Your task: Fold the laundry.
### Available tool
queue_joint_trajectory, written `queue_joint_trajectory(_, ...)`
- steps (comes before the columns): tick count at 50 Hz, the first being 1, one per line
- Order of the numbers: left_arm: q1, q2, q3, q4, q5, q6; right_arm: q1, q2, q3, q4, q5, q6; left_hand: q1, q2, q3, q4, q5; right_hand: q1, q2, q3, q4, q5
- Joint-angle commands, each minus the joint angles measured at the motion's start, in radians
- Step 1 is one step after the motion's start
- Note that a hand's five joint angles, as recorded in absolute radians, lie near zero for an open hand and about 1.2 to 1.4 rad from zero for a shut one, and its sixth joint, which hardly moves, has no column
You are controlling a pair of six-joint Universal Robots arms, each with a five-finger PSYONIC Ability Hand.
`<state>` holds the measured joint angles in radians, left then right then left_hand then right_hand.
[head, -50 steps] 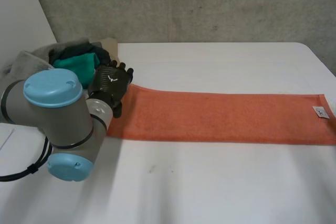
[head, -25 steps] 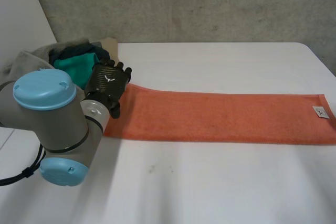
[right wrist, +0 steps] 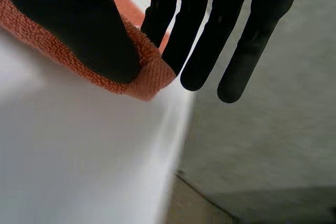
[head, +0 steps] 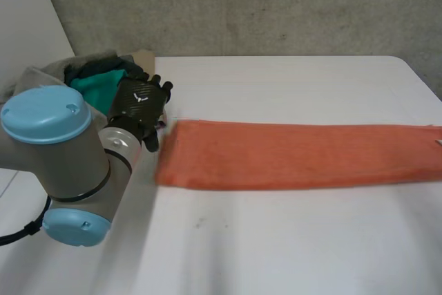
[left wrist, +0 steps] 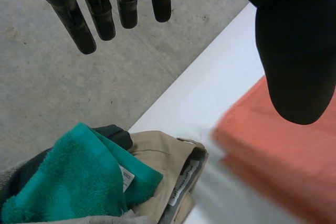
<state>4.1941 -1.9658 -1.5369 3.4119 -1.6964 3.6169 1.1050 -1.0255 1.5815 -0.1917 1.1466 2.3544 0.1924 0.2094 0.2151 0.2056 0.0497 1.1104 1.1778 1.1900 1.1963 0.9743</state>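
Our left hand [left wrist: 294, 45] hangs spread and empty beside the orange towel [head: 290, 155]; our right hand [right wrist: 79, 30] pinches its corner. We cannot read tags [left wrist: 181, 184] on the nearby laundry pile [head: 93, 82].

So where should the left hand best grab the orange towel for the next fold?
Probably at the short end nearest the open left hand, coming in from the clothes pile side. The orange towel lies flat as a long strip, that end is free, and the right hand pinches the far corner.
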Motion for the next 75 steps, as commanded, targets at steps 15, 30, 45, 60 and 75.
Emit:
queue_joint_trajectory(15, 0.006, 0.096, -0.051, 0.003, -0.002, -0.003, 0.528, -0.169, 0.045, -0.258, 0.038, -0.040, -0.017, -0.034, -0.040, -0.030, -0.049, 0.286, 0.218, 0.206, 0.200, 0.247)
queue_joint_trajectory(30, 0.008, 0.097, -0.048, 0.009, -0.002, -0.009, 1.139, 0.126, -0.046, -0.416, -0.038, -0.044, -0.017, -0.034, -0.040, -0.030, -0.049, 0.286, 0.218, 0.206, 0.200, 0.247)
queue_joint_trajectory(45, -0.052, 0.010, 0.080, 0.024, 0.001, -0.110, 1.042, -0.071, -0.011, -0.218, 0.237, 0.208, -0.017, -0.034, -0.040, -0.030, -0.049, -0.936, -1.003, -1.015, -1.022, -0.974)
queue_joint_trajectory(60, -0.140, -0.070, 0.127, 0.041, 0.018, -0.109, 0.664, -0.096, 0.202, -0.037, 0.248, 0.131, -0.014, -0.031, -0.037, -0.027, -0.046, -0.780, -0.847, -0.859, -0.865, -0.818)
queue_joint_trajectory(75, -0.134, -0.035, 0.089, 0.032, 0.015, -0.109, 0.689, -0.108, 0.120, -0.141, 0.262, 0.045, -0.014, -0.031, -0.037, -0.027, -0.046, 0.286, 0.218, 0.206, 0.200, 0.247)
